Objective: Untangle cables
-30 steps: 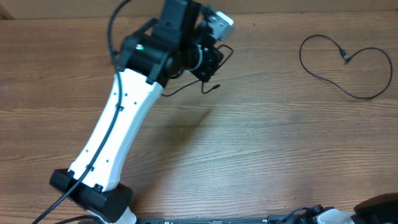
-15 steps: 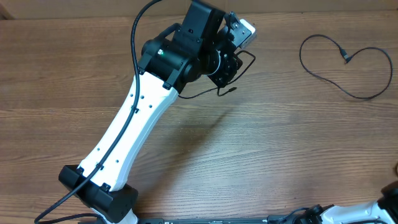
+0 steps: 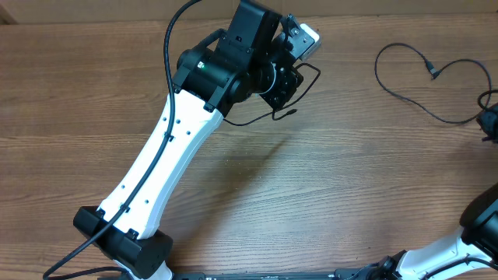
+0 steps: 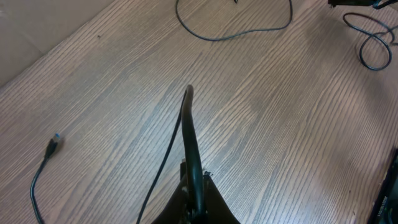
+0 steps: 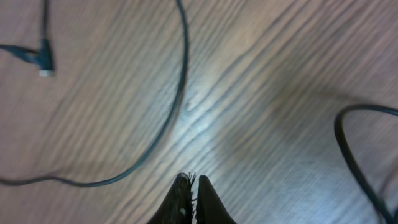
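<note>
**One cable pinched by the left arm, one loose at the right**

The held cable (image 4: pixel 188 124) is a thin black cord. It rises from the left gripper (image 4: pixel 194 180) in a narrow upright loop, and the fingers are pressed together on it. From overhead, a slack length of it trails below the gripper and ends in a small plug (image 3: pixel 290 113) near the wooden table (image 3: pixel 350 194).

The loose cable (image 3: pixel 457 123) lies flat in an open loop on the right side of the table, well apart from the held one. Its plug end (image 3: pixel 433 74) sits inside the loop.

The right gripper (image 5: pixel 194 180) is over the table beside this loop, fingers pressed together on another black cord.

The right wrist view is blurred. A second black cord (image 5: pixel 348 155) curves in at its right edge and is cut off, so I cannot tell which cord it is. From overhead, the left arm hides its own fingertips.
</note>
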Action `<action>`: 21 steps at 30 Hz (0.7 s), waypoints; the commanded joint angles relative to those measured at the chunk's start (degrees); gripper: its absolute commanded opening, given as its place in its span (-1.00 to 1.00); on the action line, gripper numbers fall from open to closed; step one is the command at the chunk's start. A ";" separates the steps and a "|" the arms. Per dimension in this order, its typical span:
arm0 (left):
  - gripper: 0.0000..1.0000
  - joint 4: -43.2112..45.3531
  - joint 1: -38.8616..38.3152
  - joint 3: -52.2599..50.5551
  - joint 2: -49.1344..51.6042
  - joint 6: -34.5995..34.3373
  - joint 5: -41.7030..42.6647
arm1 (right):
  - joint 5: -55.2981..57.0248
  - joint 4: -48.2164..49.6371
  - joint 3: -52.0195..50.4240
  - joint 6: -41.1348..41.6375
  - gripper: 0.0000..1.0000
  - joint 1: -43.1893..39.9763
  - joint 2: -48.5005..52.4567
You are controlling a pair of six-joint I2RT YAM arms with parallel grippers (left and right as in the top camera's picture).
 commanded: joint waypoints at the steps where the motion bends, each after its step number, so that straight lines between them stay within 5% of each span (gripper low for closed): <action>1: -0.92 0.02 -0.02 1.16 0.31 0.94 0.74 | 7.41 0.04 -0.09 -0.17 -0.92 -1.81 -0.17; 5: -0.92 -0.07 -0.02 1.16 0.31 0.98 0.70 | 1.42 -0.35 -0.07 0.44 -0.92 -5.01 -0.17; 6: -0.92 -0.04 -0.02 1.16 0.31 0.98 0.57 | -1.40 -0.33 -0.07 0.35 -0.80 -5.51 -0.20; 8: -0.92 0.24 0.00 1.16 0.31 0.98 0.59 | -10.82 -0.04 -0.02 -3.32 0.20 -6.08 -0.20; 11: -0.92 0.68 -0.02 1.14 0.31 0.98 0.63 | -26.84 -0.26 0.76 -12.09 0.56 -5.70 -0.22; 21: -0.92 13.40 0.00 1.16 0.28 0.46 19.87 | -59.89 -6.60 1.40 -30.77 0.70 2.40 -0.31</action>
